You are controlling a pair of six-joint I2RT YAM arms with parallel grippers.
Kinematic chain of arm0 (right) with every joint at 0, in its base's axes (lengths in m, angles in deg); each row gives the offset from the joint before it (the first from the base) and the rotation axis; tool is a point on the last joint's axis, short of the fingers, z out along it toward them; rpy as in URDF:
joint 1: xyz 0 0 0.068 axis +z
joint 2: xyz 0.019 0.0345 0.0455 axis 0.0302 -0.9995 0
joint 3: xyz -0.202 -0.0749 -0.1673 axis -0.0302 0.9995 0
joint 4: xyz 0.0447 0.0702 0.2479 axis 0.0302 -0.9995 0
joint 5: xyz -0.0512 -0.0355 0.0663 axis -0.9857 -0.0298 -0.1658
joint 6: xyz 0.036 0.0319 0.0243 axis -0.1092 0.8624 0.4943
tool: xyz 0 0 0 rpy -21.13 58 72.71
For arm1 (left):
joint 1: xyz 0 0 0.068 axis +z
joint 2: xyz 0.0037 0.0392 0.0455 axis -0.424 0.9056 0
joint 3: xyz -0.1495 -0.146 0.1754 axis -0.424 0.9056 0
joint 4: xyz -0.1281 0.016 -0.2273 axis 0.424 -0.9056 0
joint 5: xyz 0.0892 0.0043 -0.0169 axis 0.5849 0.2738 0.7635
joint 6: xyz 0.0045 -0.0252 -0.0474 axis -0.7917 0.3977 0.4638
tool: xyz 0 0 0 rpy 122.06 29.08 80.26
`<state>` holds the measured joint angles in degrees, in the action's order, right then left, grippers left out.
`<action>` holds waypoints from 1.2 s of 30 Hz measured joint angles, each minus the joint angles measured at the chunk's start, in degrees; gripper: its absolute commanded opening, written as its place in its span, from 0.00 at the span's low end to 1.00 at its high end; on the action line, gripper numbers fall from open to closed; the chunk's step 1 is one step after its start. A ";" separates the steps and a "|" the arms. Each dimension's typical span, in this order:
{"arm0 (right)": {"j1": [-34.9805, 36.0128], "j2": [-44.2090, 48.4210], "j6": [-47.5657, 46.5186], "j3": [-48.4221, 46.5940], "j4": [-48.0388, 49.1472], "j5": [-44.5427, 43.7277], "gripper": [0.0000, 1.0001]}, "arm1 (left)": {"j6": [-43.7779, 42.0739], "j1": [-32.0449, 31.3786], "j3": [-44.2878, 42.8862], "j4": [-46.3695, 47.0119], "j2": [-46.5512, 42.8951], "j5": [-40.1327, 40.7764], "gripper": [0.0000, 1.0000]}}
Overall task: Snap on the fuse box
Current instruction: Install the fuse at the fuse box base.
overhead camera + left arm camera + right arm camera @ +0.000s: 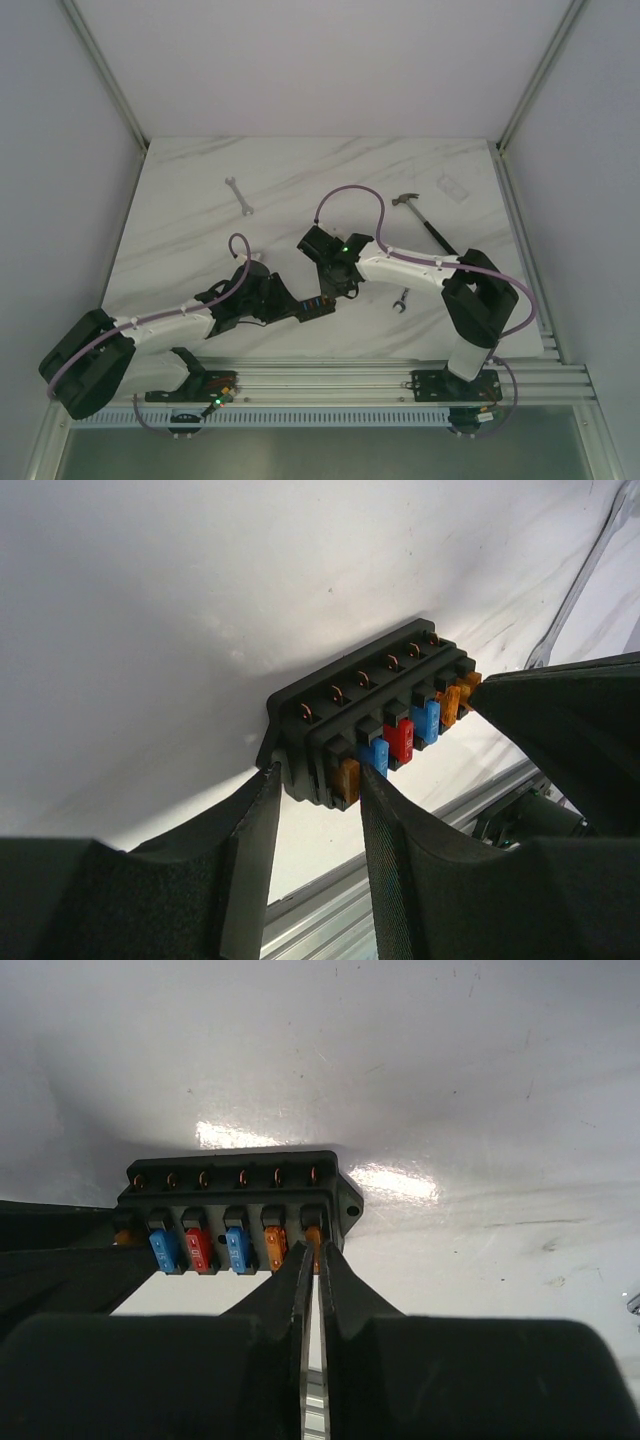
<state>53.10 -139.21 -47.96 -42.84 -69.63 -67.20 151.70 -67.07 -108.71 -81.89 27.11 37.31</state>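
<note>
Close to the front edge of the counter (pixel 180 230), just beyond the arms' bases, the fuse box (pixel 365 705) rests on the white marble, its row of orange, blue and red fuses showing. The left gripper (pixel 318 780) stands part-open around one short end of the box, with a fingertip against each side, so it has hold of it. At the opposite end the right gripper (pixel 312 1260) is all but closed, its fingers pinching the last orange fuse (pixel 312 1232) in the row. Just right of them lies a small wrench (pixel 400 299). Farther back are a hammer (pixel 422 218) and a second wrench (pixel 238 195). Near the far right corner sits a clear plastic piece (pixel 452 188).
</note>
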 measured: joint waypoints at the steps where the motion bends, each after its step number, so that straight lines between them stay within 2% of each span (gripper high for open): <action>1: 0.02 0.00 -0.04 0.00 0.00 0.00 0.03 | 0.00 0.00 0.00 0.00 0.00 0.00 0.47; 3: 0.00 0.02 -0.02 0.00 0.07 0.07 0.00 | 0.00 0.00 0.00 -0.02 0.11 0.02 0.46; 36: 0.42 -3.28 -0.98 -2.43 -2.08 -0.02 0.00 | 0.20 -0.04 0.00 0.33 0.63 -0.02 0.46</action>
<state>53.51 -142.49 -48.94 -45.27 -71.71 -67.23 151.89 -67.11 -108.71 -81.56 27.74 37.29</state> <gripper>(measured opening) 0.065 0.460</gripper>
